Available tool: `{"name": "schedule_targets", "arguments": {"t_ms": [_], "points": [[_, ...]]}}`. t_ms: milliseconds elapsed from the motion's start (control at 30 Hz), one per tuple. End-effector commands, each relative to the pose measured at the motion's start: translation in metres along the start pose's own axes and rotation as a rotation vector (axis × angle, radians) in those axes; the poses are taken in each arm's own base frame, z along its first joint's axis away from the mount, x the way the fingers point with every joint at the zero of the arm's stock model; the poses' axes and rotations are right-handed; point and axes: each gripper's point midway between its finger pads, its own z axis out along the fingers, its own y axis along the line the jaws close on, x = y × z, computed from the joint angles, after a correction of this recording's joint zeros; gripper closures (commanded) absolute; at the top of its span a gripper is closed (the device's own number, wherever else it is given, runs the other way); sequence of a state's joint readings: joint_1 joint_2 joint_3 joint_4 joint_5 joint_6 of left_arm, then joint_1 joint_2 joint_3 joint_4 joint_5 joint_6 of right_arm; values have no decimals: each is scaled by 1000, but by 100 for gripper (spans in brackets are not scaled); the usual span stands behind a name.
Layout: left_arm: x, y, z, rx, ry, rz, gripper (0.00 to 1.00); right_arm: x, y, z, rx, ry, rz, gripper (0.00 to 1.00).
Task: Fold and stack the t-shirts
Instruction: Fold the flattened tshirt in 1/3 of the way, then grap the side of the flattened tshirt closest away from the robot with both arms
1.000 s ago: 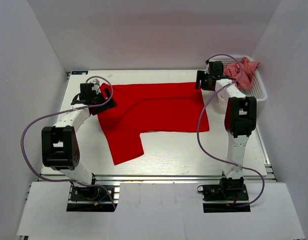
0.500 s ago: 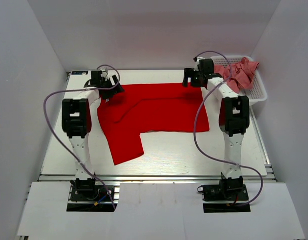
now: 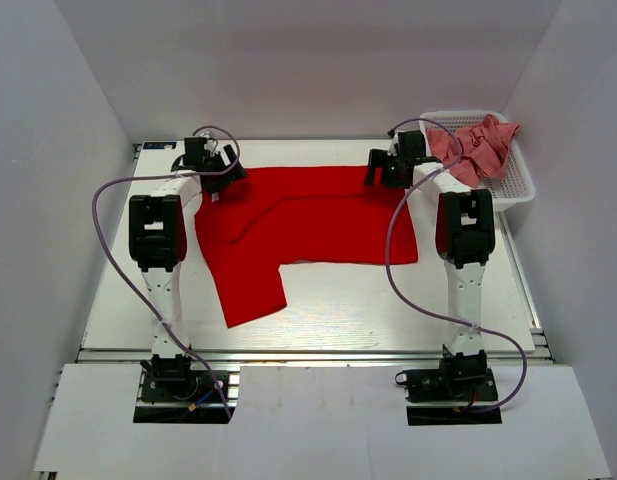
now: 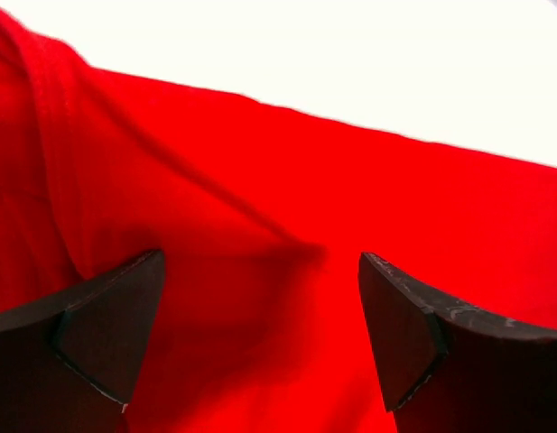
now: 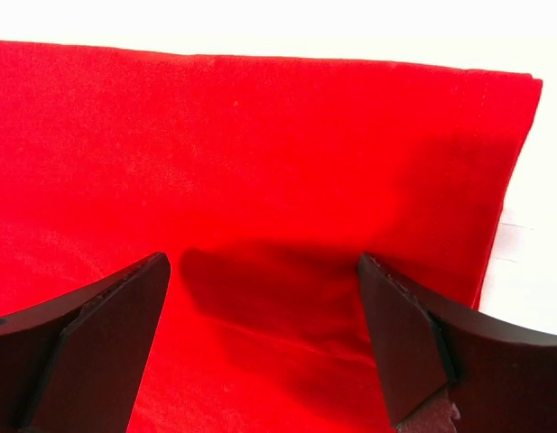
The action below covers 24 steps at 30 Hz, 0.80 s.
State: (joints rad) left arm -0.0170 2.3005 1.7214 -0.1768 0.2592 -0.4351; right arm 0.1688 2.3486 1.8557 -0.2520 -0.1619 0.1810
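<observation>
One red t-shirt spread over the bench's far half, left gripper and right gripper both wide, empty, above its far corners; pink t-shirts bunched in one basket at the far-right corner, count unclear.

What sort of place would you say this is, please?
Most likely a robotics lab test cell, not a home laundry: plain white panels enclose a table, the left arm and right arm are bolted at its near edge, and a red t-shirt lies spread on it.
</observation>
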Motion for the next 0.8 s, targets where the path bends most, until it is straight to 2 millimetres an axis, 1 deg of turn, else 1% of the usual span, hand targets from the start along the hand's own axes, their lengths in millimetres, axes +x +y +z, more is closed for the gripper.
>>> {"name": "schedule_targets", "arguments": {"t_ms": [0, 33, 67, 100, 133, 167, 200, 233, 267, 300, 333, 367, 400, 433, 467, 500, 533, 567, 600, 633, 667, 700, 733, 767], "points": [[-3, 31, -13, -153, 54, 3, 1, -7, 19, -17, -56, 12, -33, 10], [-18, 22, -19, -142, 29, 10, 1, -30, 30, -38, -69, -44, -56, 10], [-43, 1, -34, -96, -5, 37, 1, -37, 38, -44, -72, -65, -107, 10], [-54, -13, -44, -77, -28, 68, 1, -44, 42, -53, -67, -85, -130, 10], [-62, -28, -55, -56, -52, 110, 1, -60, 49, -74, -56, -133, -149, 10], [-69, -32, -68, -63, -76, 126, 1, -62, 60, -90, -56, -160, -177, 10], [-84, -58, -102, -29, -131, 149, 1, -63, 61, -100, -46, -173, -181, 10], [-86, -64, -118, -20, -154, 154, 1, -79, 67, -125, -24, -243, -173, 10], [-61, -51, -125, -49, -108, 142, 1, -79, 69, -135, -20, -259, -162, 10], [-50, -56, -138, -44, -100, 130, 1, -51, 68, -141, -19, -240, -96, 10], [-54, -67, -175, -34, -146, 99, 1, -57, 68, -166, -4, -291, -69, 10], [-13, -53, -180, -71, -68, 71, 1, -26, 57, -162, 34, -244, -34, 10], [3, -50, -193, -75, -59, 47, 1, -20, 56, -169, 40, -261, 50, 10], [22, -57, -203, -47, -43, 36, 1, 9, 40, -187, 110, -255, 94, 10], [55, -56, -226, -21, -26, 13, 1, 19, 36, -192, 131, -253, 125, 10], [71, -59, -235, 6, -19, 4, 1, 28, 30, -198, 168, -259, 187, 10], [105, -52, -239, 5, 40, 5, 1, 55, 20, -212, 206, -248, 242, 10], [116, -52, -249, 5, 55, 9, 1, 64, 16, -217, 225, -243, 283, 10], [133, -39, -270, -62, 88, -10, 1, 67, 19, -229, 223, -265, 299, 10], [152, -23, -276, -136, 119, -5, 1, 93, 11, -232, 247, -244, 331, 10], [167, -17, -283, -170, 152, -20, 1, 100, 11, -235, 243, -244, 347, 10], [181, -8, -290, -201, 179, -35, 1, 112, 5, -241, 264, -254, 359, 10], [211, -2, -298, -185, 233, -47, 1, 120, 3, -247, 265, -271, 393, 10], [229, 0, -302, -173, 267, -55, 1, 124, 1, -249, 272, -279, 406, 10]]}}
